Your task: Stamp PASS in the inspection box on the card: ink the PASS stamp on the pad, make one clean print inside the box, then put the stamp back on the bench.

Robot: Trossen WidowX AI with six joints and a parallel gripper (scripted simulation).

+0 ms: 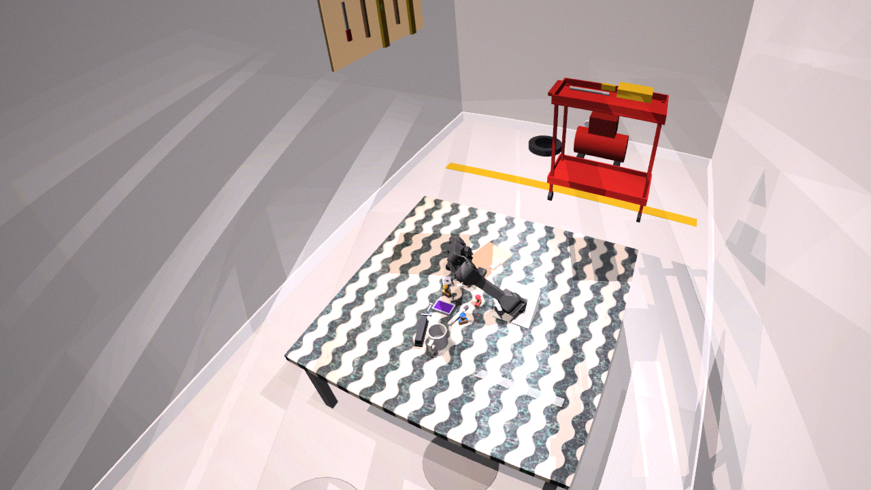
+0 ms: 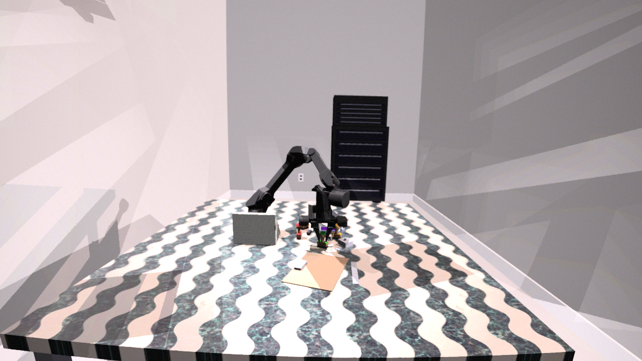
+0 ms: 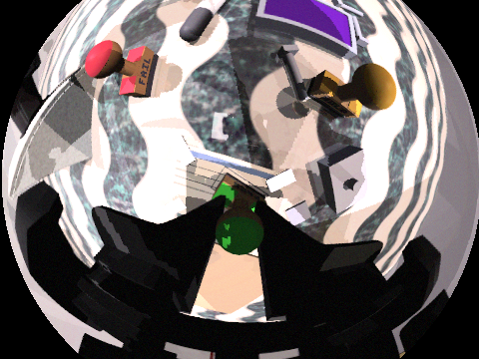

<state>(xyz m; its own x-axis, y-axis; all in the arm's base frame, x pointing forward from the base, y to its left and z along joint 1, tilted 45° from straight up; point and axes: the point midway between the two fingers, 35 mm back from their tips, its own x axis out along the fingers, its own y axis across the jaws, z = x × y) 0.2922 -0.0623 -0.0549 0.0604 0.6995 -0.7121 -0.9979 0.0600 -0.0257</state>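
My gripper (image 2: pixel 322 238) (image 3: pixel 239 203) is shut on the green-knobbed stamp (image 2: pixel 322 244) (image 3: pixel 239 235), with the fingers on either side of its handle. The stamp is upright, its block low over or on the lined card (image 3: pixel 200 172) with the blue band; I cannot tell whether it touches. Its block and my fingers hide part of the card, and the inspection box and any print cannot be made out. The purple ink pad (image 1: pixel 444 307) (image 3: pixel 309 17) lies beyond the card, at the top of the wrist view.
The red FAIL stamp (image 1: pixel 477 301) (image 3: pixel 142 75) stands left in the wrist view, the yellow stamp (image 3: pixel 374 87) and grey block (image 3: pixel 346 181) right. A blue stamp (image 1: pixel 463 317) and mug (image 1: pixel 436 337) stand past the pad. A tan board (image 2: pixel 316 271) and pale box (image 2: pixel 255 228) are nearby.
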